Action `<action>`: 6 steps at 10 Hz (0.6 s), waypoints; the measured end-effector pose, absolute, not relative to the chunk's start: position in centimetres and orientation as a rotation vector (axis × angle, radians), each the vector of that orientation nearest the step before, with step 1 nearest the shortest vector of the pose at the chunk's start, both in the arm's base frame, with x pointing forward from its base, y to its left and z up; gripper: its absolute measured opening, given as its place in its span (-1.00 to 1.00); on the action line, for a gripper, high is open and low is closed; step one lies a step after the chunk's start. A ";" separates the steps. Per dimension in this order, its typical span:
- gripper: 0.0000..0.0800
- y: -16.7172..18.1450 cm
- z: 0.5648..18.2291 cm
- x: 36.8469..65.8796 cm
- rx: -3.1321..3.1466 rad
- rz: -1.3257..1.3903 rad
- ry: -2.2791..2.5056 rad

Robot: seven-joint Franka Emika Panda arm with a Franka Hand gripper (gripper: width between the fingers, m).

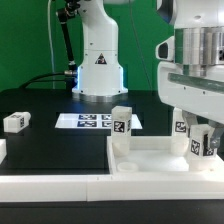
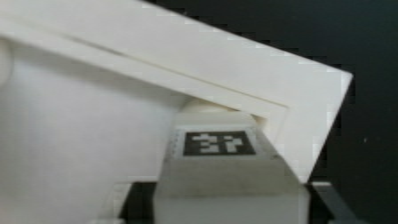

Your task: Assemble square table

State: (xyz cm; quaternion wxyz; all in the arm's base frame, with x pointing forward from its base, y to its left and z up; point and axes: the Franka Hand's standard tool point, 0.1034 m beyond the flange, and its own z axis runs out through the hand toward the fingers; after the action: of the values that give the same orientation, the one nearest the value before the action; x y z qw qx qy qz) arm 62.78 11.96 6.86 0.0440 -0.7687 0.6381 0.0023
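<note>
The panel lies flat on the black table at the exterior view's lower right. It is a broad white square with a low raised rim. The wrist view shows one of its corners, where two rim strips meet at an angle with the black table beyond them.

The gripper comes down at the far right of the exterior view and is closed on the held leg. This is a small white block with a black-and-white tag on its face. In the wrist view the held leg stands just inside that panel corner, close to the rim. The dark fingers press on its two sides, and the gripper is narrowed to the block's width.

The corner leg stands upright at the panel's left corner in the exterior view, tag facing the camera. Another tagged block shows just left of the fingers, partly hidden. The loose leg lies on the table at the far left, well apart from the panel. The marker board lies flat between them, in front of the robot base.
</note>
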 end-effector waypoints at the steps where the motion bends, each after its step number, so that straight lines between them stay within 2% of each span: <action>1: -0.27 12.0 6.8 62.9 -2.164 0.020 2.136; 5: -0.27 11.6 6.9 62.9 -1.776 0.022 2.477; 6: -0.16 11.5 6.9 62.8 -1.772 0.019 2.483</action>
State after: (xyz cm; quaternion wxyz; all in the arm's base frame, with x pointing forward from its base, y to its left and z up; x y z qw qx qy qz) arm 62.84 11.45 6.86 0.0454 -0.5802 0.8132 0.0061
